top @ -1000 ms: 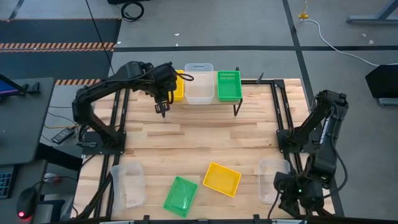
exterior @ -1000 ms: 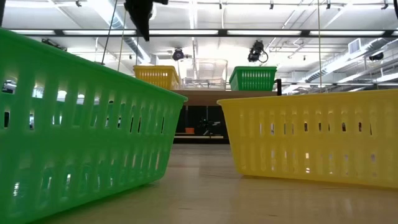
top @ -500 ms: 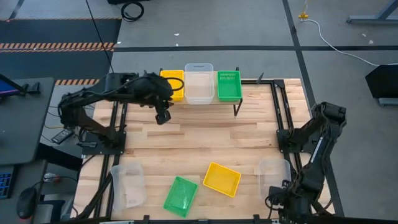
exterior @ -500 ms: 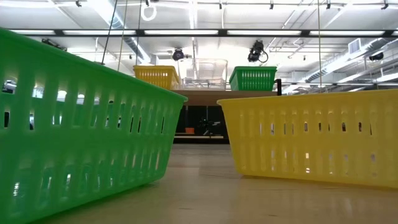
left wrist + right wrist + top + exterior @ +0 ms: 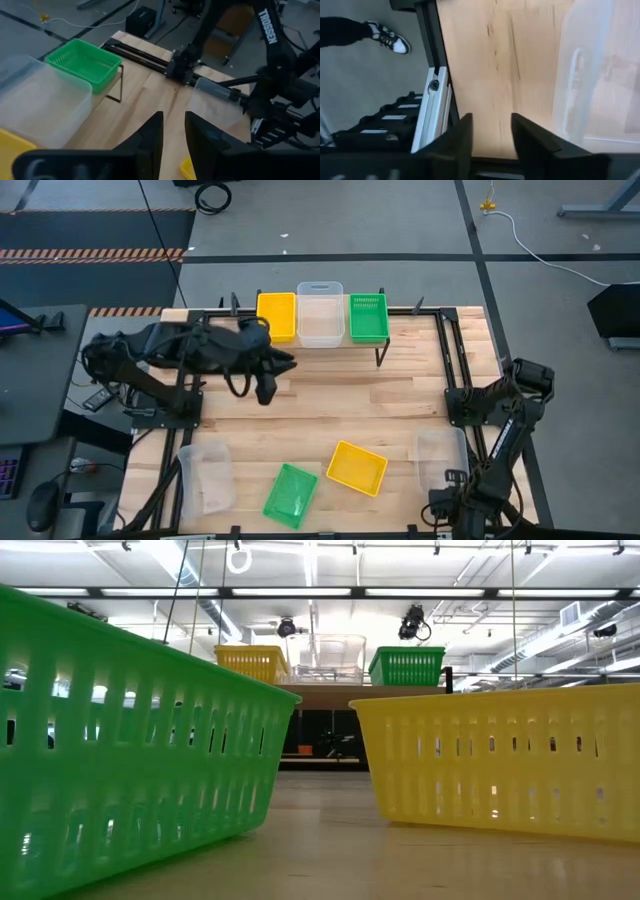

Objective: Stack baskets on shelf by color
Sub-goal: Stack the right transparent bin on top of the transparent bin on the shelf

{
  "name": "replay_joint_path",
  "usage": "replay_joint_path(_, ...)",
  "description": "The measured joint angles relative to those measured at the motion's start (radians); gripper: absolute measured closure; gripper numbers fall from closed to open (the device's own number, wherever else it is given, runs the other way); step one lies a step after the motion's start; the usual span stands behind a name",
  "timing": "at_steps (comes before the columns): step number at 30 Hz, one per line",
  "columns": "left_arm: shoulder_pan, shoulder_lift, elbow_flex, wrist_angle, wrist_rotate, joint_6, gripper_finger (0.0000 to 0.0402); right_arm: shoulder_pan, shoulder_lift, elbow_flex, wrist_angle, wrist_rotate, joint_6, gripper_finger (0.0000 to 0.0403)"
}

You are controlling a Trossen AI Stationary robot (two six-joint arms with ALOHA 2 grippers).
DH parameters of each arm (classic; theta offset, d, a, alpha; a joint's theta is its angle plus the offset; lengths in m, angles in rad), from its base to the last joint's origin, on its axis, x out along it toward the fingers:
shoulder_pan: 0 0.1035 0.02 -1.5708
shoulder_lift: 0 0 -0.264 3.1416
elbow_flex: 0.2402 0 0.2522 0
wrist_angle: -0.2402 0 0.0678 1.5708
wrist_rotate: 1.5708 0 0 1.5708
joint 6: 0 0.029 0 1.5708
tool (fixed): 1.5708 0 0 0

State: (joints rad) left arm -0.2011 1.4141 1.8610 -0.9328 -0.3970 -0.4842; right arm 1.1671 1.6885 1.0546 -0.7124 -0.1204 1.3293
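Three baskets stand in a row on the shelf at the table's far edge: a yellow basket, a clear basket and a green basket. Four more rest bottom-down on the tabletop near the near edge: clear, green, yellow and clear. My left gripper hangs open over the bare table, on the near side of the shelf's yellow basket. My right gripper is open at the near right corner, beside the right clear basket.
Black arm frames run along the table's left and right edges. Bare wood lies between the shelf and the near row of baskets. The shelf's thin black leg stands below the green basket. A person's shoe shows on the floor beyond the table.
My left gripper has drawn back from the shelf's yellow basket toward the table's near side and risen out of the low view, uncovering that basket; the arm's elbow has moved back to the left. My right arm has lowered its gripper toward the near edge.
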Motion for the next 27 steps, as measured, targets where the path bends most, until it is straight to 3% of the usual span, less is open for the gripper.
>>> replay_joint_path(8,-0.109,0.002,0.000,0.000,-0.141,-0.081,0.0327,0.002,0.007,0.000,0.000,-0.001,-0.044,0.0392)
replay_joint_path(18,-0.140,0.001,0.000,0.001,-0.165,-0.057,0.0333,-0.018,-0.047,0.019,-0.142,-0.001,-0.051,0.0398)
replay_joint_path(27,-0.140,0.001,0.000,0.001,-0.164,-0.029,0.0334,-0.147,-0.212,0.092,-0.318,0.138,-0.223,0.0400)
